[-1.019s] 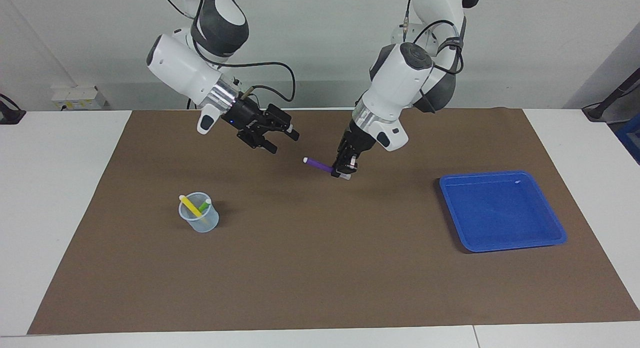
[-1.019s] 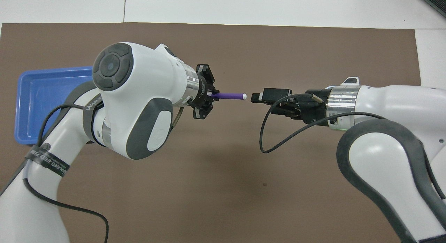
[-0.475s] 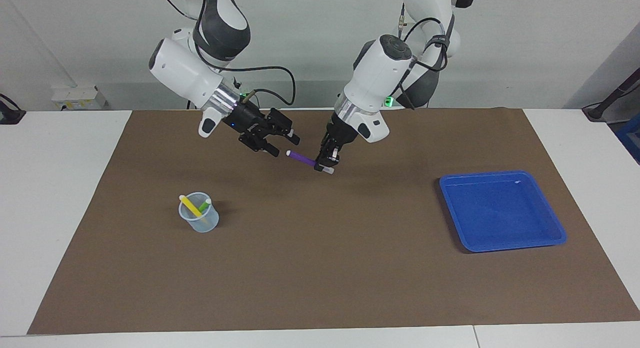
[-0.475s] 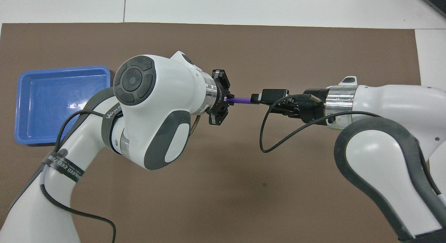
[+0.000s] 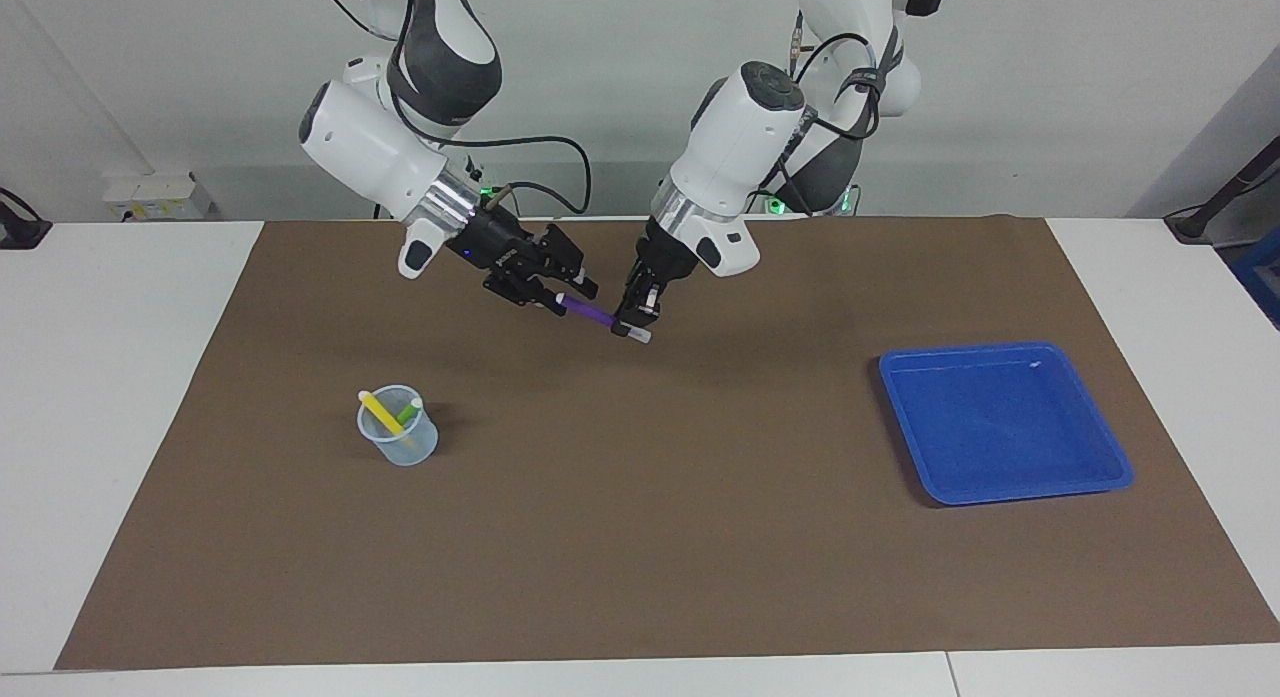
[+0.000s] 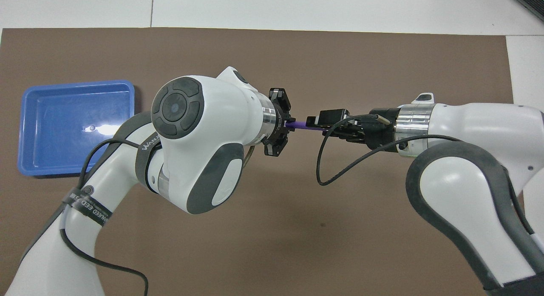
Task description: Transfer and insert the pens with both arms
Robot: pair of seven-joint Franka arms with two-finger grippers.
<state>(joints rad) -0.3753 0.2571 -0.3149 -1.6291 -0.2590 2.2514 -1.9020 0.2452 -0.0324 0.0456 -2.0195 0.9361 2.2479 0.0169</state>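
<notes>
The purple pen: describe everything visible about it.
The purple pen is a thin purple marker with a pale whitish end. It hangs in the air over the brown mat, tilted, between the two arms. The left gripper is shut on it near the pale end. Its other end lies at the right gripper; that one does not grip it yet.
</notes>
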